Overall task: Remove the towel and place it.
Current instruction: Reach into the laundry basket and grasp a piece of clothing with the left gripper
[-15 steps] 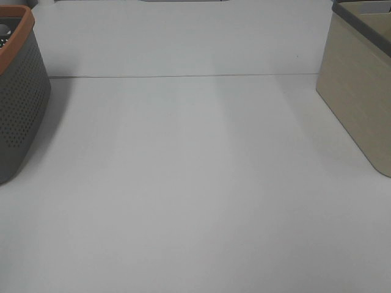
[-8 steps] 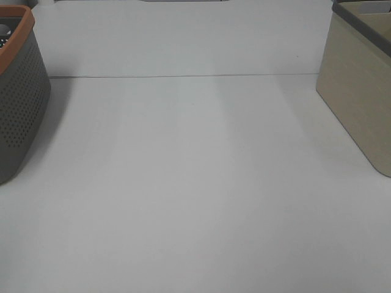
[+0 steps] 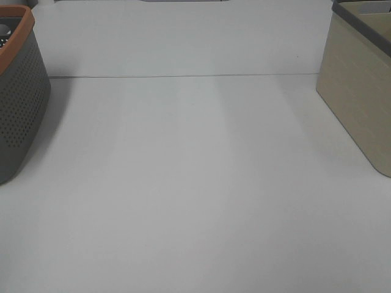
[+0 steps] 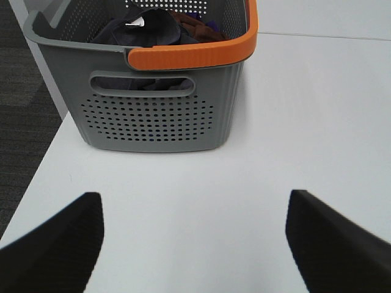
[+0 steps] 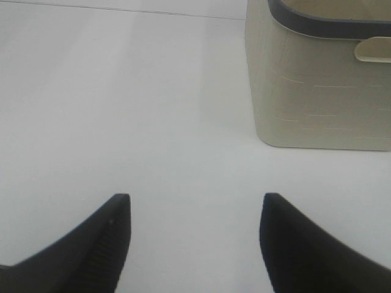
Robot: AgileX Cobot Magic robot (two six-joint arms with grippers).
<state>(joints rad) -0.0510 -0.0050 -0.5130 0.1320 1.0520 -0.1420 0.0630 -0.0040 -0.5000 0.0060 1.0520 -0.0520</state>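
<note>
The dark charcoal towel (image 4: 146, 30) with a small white label lies bunched inside the grey perforated basket with an orange rim (image 4: 159, 104), among other reddish and purple cloths. The same basket (image 3: 18, 91) stands at the left edge of the exterior view. My left gripper (image 4: 194, 213) is open and empty, low over the white table, some way in front of the basket. My right gripper (image 5: 194, 210) is open and empty, over the table short of the beige basket (image 5: 317, 91). Neither arm shows in the exterior view.
The beige basket with a dark grey rim (image 3: 360, 85) stands at the right of the exterior view. The white table (image 3: 195, 183) runs between the two baskets, with a seam line across its back. In the left wrist view the table edge drops to dark carpet (image 4: 24, 122).
</note>
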